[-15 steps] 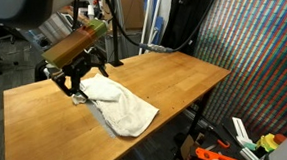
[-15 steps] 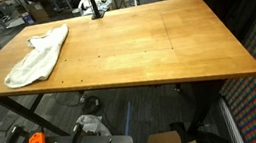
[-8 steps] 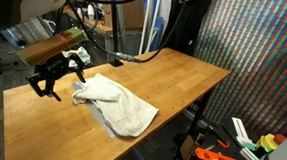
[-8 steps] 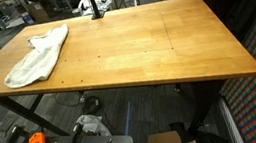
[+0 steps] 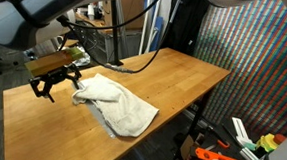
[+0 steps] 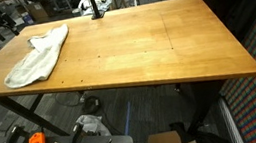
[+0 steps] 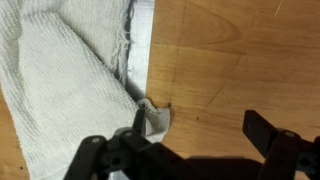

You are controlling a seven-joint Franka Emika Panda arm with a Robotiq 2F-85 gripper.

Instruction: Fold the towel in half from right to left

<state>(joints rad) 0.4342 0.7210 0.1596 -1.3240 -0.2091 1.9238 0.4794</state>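
A rumpled towel (image 5: 118, 105) lies on a wooden table (image 5: 188, 75) as the arm's gripper (image 5: 56, 87) hangs just off the cloth's 10 o'clock end, low over the wood. The jaws are spread wide and hold nothing.

In that exterior view the cloth is a long, loosely bunched shape. Its long axis runs from 10 o'clock, nearest the gripper, down to 4 o'clock, where the broader end points toward the table's near edge.

In an exterior view from across the room, the towel (image 6: 35, 54) lies in the tabletop's 10 o'clock corner. There its length runs from 1 o'clock to 7 o'clock, and the gripper can be made out at the top left.

In the wrist view the towel (image 7: 60, 90) fills the frame from 9 o'clock to 12 o'clock. Its frayed edge runs down along a pale grey strip (image 7: 142, 40) on the wood. A small curled corner of cloth lies just beside the finger at 6 o'clock; whether the two touch cannot be told. The opposite finger (image 7: 262, 128) stands well apart at 4 o'clock, over bare wood.
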